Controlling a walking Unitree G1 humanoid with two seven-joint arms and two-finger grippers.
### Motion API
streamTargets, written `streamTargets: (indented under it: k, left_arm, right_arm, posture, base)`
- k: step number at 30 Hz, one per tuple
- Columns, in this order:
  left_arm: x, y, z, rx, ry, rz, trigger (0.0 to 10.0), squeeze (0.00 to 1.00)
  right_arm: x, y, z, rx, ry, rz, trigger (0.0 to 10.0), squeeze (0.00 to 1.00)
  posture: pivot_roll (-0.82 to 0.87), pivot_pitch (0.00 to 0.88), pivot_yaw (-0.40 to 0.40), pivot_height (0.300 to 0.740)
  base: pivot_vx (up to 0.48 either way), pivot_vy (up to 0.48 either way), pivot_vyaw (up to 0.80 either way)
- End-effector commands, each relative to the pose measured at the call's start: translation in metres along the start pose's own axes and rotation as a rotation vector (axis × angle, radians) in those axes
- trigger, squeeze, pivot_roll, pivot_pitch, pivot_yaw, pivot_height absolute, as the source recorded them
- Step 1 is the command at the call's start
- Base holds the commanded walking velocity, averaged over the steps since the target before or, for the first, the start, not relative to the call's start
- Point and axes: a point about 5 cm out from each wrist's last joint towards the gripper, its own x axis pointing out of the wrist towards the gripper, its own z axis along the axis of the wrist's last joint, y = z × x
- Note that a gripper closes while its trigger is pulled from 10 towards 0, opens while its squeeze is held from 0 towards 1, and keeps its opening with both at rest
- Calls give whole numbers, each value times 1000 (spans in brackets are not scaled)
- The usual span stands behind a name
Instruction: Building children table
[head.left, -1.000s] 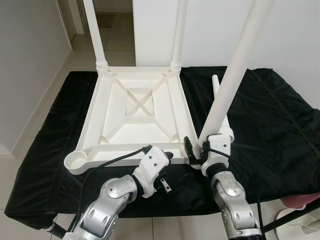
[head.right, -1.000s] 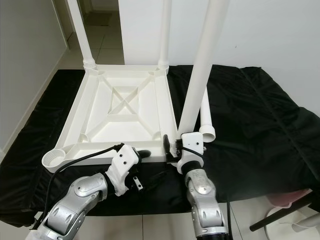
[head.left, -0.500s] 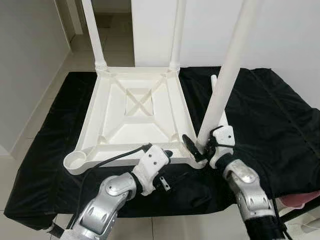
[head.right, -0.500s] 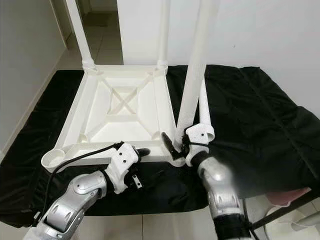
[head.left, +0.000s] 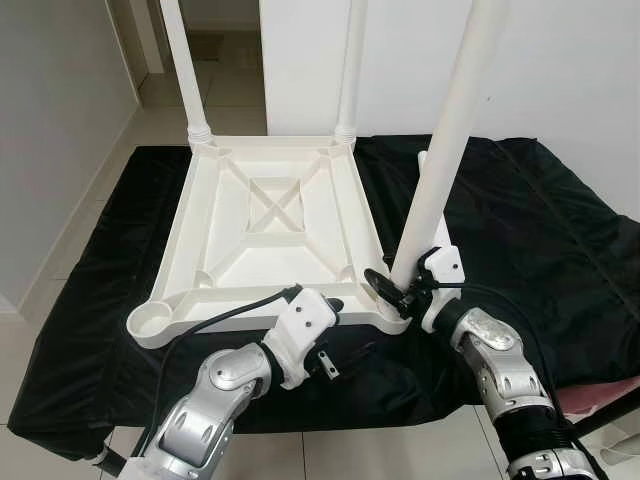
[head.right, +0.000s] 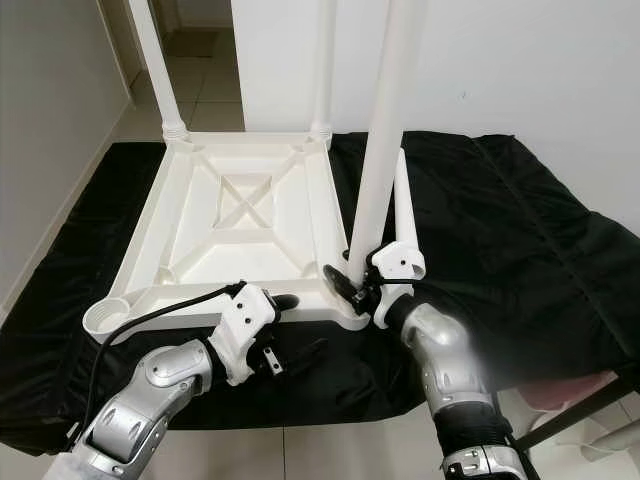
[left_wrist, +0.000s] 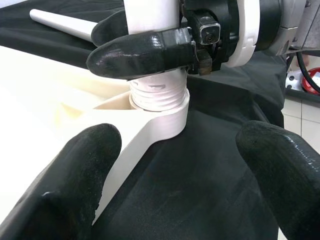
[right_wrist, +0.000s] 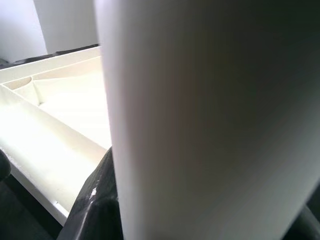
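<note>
An upturned white plastic table top (head.left: 262, 262) lies on a black cloth. Two white legs (head.left: 180, 60) (head.left: 350, 70) stand in its far corners. My right gripper (head.left: 395, 290) is shut on a third leg (head.left: 440, 140), low on its shaft, holding it upright in the near right corner socket (left_wrist: 165, 120). The leg's threaded end (left_wrist: 157, 95) sits in that socket. My left gripper (head.left: 348, 328) is open at the table's front edge, its fingers (left_wrist: 75, 165) spread toward the same corner. A fourth leg (head.right: 402, 195) lies loose on the cloth behind. The near left socket (head.left: 150, 322) holds nothing.
The black cloth (head.left: 540, 220) covers a low surface that ends close in front of me. A white wall stands behind, with tiled floor at the left. A pink thing (head.left: 600, 400) and a black stand leg sit at the lower right.
My right forearm has swung out to the right, and the leg it holds has changed its tilt only a little in the corner socket. The left gripper has barely moved.
</note>
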Motion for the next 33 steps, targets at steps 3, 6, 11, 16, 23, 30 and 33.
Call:
streamTargets:
  k: [3,6,11,16,23,30,33]
  left_arm:
    - [-2,2,-3,3,15,44,10000,0]
    - [-3,1,-4,2,18,39,10000,0]
    - [-3,1,-4,2,19,37,10000,0]
    - [-3,1,-4,0,19,37,10000,0]
    - [-2,-2,-6,-5,21,26,10000,0]
    - [-2,1,-5,1,21,32,10000,0]
    - [-1,1,-4,4,16,38,10000,0]
  right_arm:
    - [-4,2,-8,38,19,17,0,0]
    - [-6,4,-9,70,8,-14,10000,0]
    - [-6,5,-9,84,5,-30,10000,0]
    - [-6,9,-7,90,8,-69,10000,0]
    - [-2,15,3,101,12,-285,10000,0]
    - [-8,32,1,77,70,-656,10000,0]
    - [-8,43,0,123,62,-748,10000,0]
  posture:
    - [-24,0,-9,740]
    - [-28,2,-6,740]
    - [-29,4,-9,740]
    - [-29,7,-10,740]
    - [-36,5,-13,740]
    - [-32,0,-27,740]
    - [-17,0,-37,740]
  base:
    - [0,0,0]
    - [0,0,0]
    - [0,0,0]
    - [0,0,0]
    - [0,0,0]
    - [0,0,0]
    - [0,0,0]
